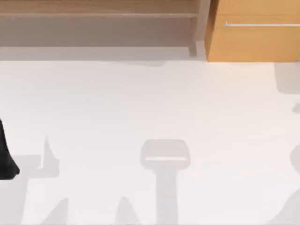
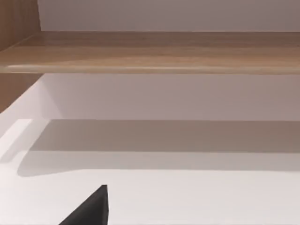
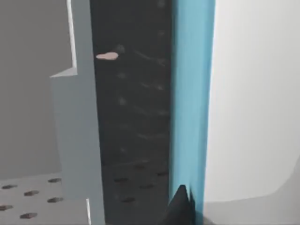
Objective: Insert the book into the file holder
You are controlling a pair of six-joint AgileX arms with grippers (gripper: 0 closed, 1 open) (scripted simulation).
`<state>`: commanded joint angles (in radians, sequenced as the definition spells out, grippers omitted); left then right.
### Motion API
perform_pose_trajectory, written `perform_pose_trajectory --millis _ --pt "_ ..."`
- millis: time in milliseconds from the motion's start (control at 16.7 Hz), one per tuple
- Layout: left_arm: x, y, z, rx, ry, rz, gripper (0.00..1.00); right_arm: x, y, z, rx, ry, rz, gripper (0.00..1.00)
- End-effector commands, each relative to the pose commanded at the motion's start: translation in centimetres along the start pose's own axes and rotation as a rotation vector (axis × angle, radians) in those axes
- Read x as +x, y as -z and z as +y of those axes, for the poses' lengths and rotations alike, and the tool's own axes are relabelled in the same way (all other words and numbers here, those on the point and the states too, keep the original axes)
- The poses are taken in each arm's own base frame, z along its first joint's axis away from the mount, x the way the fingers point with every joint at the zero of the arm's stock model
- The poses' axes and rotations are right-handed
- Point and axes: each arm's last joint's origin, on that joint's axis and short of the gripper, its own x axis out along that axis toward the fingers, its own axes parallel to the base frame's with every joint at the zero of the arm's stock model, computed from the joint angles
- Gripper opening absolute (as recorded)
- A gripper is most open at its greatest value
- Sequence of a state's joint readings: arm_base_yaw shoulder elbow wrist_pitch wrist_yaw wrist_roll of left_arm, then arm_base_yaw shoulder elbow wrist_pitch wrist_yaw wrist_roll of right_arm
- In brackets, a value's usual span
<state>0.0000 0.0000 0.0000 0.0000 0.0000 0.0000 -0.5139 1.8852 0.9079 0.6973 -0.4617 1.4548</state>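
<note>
Right pincer point(image 3: 183, 206) holds the book point(image 3: 190, 108) upright beside the file holder point(image 3: 77, 131) wall (gray, perforated base); insertion looks nearly done. Left pincer point(image 2: 89, 211) idle over the desk point(image 1: 150, 108); can't tell its state.

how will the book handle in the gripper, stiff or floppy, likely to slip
In the right wrist view the book shows as a straight teal edge with no sag, so it is probably stiff. It looks thin and so probably light. Its cover looks smooth, so it may slip. It stands beside the grey file holder.
</note>
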Motion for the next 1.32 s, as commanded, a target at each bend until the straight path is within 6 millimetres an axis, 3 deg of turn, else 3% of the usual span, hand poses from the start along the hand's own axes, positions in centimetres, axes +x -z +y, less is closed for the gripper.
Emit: perform_pose_trajectory --millis 360,600,1320 --pt "0.0 0.0 0.0 0.0 0.0 0.0 1.0 2.6 -0.2 0.1 0.002 0.004 -0.004 0.0" --pt "0.0 0.0 0.0 0.0 0.0 0.0 1.0 2.7 -0.2 0.0 0.003 0.006 -0.004 0.0" --pt "0.0 0.0 0.0 0.0 0.0 0.0 1.0 2.7 -0.2 0.0 0.003 0.006 -0.004 0.9"
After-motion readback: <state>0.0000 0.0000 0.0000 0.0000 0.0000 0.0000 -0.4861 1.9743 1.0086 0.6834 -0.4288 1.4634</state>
